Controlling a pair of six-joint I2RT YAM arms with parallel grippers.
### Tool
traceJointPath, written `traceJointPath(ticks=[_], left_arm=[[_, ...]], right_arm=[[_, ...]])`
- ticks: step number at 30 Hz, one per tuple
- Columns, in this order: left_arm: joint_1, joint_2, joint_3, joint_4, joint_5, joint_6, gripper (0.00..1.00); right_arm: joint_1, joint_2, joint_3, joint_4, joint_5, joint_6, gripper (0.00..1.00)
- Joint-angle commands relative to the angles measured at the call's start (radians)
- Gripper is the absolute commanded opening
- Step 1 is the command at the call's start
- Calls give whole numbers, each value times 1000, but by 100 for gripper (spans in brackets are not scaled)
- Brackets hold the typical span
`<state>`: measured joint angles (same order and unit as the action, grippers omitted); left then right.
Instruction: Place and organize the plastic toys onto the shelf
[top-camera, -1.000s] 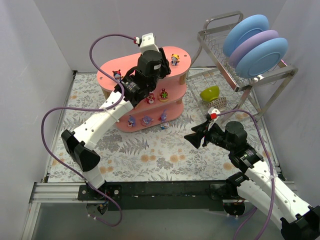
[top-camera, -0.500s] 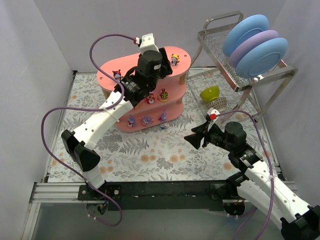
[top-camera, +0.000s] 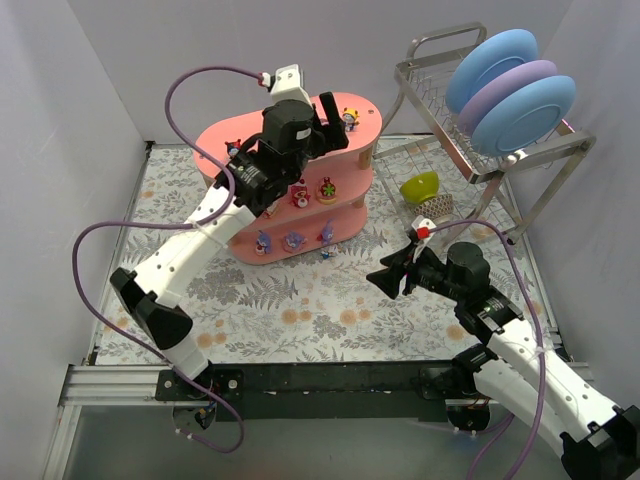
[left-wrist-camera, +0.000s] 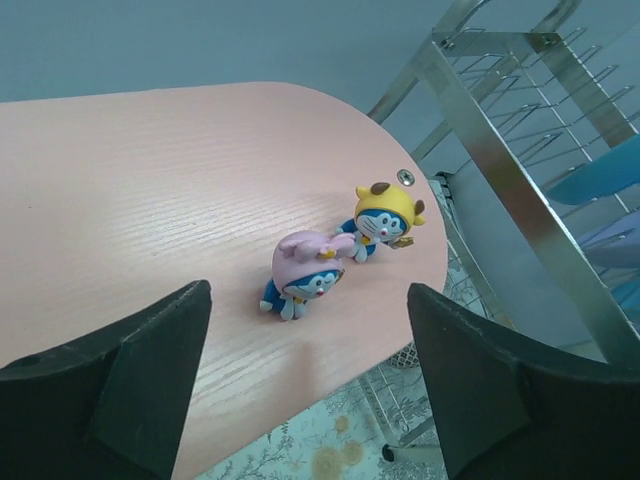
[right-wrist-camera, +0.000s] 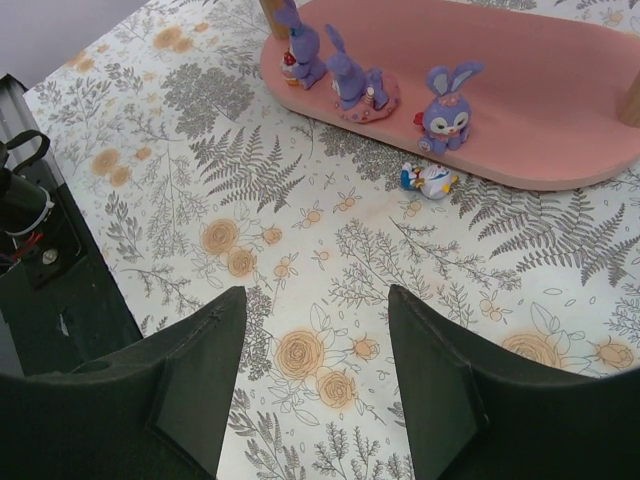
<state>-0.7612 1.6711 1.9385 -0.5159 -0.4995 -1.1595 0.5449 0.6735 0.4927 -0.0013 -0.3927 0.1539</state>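
Jaws left and right gape empty; the surface (top-camera: 300, 300) is floral-printed, boxed by pale, perhaps lilac walls (top-camera: 60, 120).

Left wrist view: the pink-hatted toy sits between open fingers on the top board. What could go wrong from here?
1. The pink-hatted toy leans close to the yellow-hatted toy, near the rounded end of the shelf. A brush from the left gripper on retreat could tip both off.
2. A small toy lies on the table beside the bottom board. The right gripper, reaching for it, might bump the purple toys.
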Motion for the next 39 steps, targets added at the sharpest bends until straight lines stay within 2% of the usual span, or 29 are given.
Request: traceJointPath(ticks=[1,6,12,17,21,30,34,39], left_arm=[[5,-161,-18,-50,53,1,82],[3,-307,-153,-53,192,0,98],[2,-496,-375,-41,338,-12,98],[3,-623,-525,-49,368,-29,98],[2,-689,-621,-65,374,-49,98],[2,-746,-699,-90,366,-55,98],[2,-752,-711,-93,360,-55,98],[2,-751,-711,-99,354,-54,98]], right_arm=[[-2,29,-34,102,-26,27,66],[-2,135,-81,245,-52,65,67],[-2,366,-109,470,-12,176,67],[-2,566,-100,671,66,335,67],[-2,704,-68,766,97,481,65],[6,987,-14,966,101,702,56],[21,1057,-2,1060,129,769,54],[53,1106,29,1057,201,808,52]])
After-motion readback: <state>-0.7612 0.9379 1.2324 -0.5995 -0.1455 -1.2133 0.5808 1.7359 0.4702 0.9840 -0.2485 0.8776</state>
